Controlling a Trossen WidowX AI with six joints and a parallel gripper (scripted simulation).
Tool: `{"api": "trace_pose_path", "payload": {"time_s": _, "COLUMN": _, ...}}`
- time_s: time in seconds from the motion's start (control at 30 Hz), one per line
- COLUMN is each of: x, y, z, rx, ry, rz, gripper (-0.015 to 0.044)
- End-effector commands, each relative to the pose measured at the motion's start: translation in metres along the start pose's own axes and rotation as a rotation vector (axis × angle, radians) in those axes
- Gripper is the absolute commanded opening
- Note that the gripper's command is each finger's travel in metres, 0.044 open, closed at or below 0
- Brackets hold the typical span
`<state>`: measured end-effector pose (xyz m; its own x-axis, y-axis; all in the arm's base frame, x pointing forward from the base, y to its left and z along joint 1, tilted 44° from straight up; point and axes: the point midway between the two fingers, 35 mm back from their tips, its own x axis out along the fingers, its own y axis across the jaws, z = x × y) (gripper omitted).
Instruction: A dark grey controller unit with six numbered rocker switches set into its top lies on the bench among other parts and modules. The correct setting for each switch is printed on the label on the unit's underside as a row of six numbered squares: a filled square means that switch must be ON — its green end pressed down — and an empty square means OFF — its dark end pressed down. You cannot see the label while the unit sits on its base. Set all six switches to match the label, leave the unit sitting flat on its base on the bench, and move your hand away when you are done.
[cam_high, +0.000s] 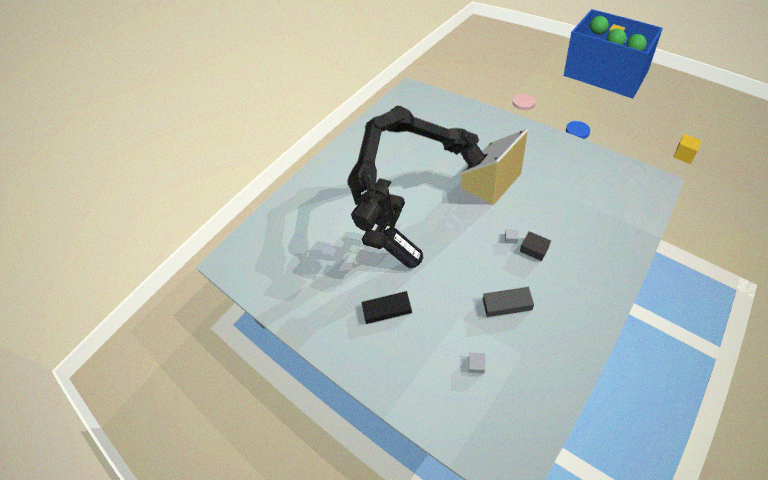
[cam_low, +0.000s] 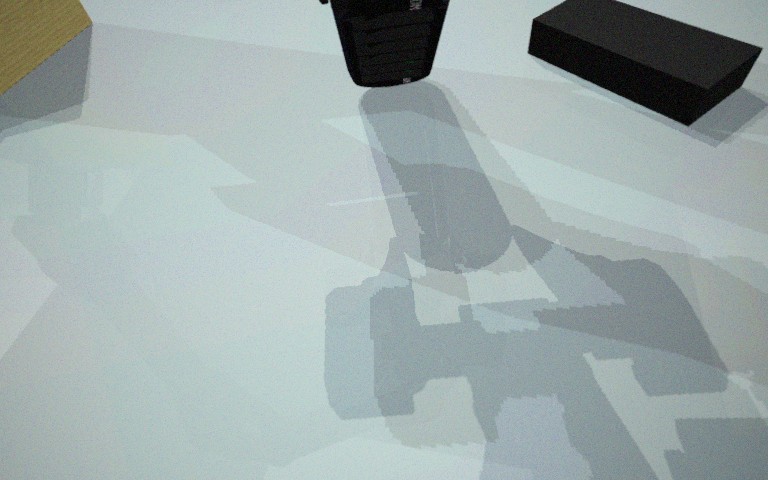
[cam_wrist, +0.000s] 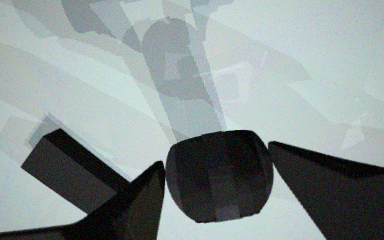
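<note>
The dark grey controller unit (cam_high: 415, 261) (cam_low: 390, 50) (cam_wrist: 220, 175) is held in the air, tilted, above the bench (cam_high: 317, 169). Its white label (cam_high: 406, 246) faces the top view; the squares are too small to read surely. In the exterior view its rocker side shows in deep shade at the top edge, cut off by the frame, with only a faint green speck; the switch settings cannot be told. My gripper (cam_high: 389, 236) (cam_wrist: 215, 157) is shut on the unit, one fingertip on each side of it in the wrist view.
A black block (cam_high: 386, 308) (cam_low: 640, 48) (cam_wrist: 65, 167) lies near the unit. A dark grey block (cam_high: 508, 302), a smaller dark block (cam_high: 535, 246) and two light cubes (cam_high: 511, 235) (cam_high: 476, 362) lie farther off. A wooden wedge-shaped stand (cam_high: 509, 172) (cam_low: 33, 33) stands behind.
</note>
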<state>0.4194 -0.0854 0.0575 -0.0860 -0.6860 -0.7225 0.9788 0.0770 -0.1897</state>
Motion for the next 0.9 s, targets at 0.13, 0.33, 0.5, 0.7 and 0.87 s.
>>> {"api": "trace_pose_path", "payload": {"time_s": 0.13, "x": 0.008, "y": -0.001, "z": 0.003, "rx": -0.008, "ry": 0.004, "rz": -0.01, "gripper": 0.0338}}
{"api": "trace_pose_path", "payload": {"time_s": 0.33, "x": 0.011, "y": -0.001, "z": 0.007, "rx": -0.007, "ry": 0.003, "rz": -0.01, "gripper": 0.0338}}
{"api": "trace_pose_path", "payload": {"time_s": 0.5, "x": 0.014, "y": -0.001, "z": 0.01, "rx": -0.007, "ry": 0.003, "rz": -0.01, "gripper": 0.0338}}
{"api": "trace_pose_path", "payload": {"time_s": 0.7, "x": 0.017, "y": -0.001, "z": 0.013, "rx": -0.007, "ry": 0.003, "rz": -0.01, "gripper": 0.0338}}
{"api": "trace_pose_path", "payload": {"time_s": 0.87, "x": 0.02, "y": -0.001, "z": 0.016, "rx": -0.007, "ry": 0.002, "rz": -0.01, "gripper": 0.0338}}
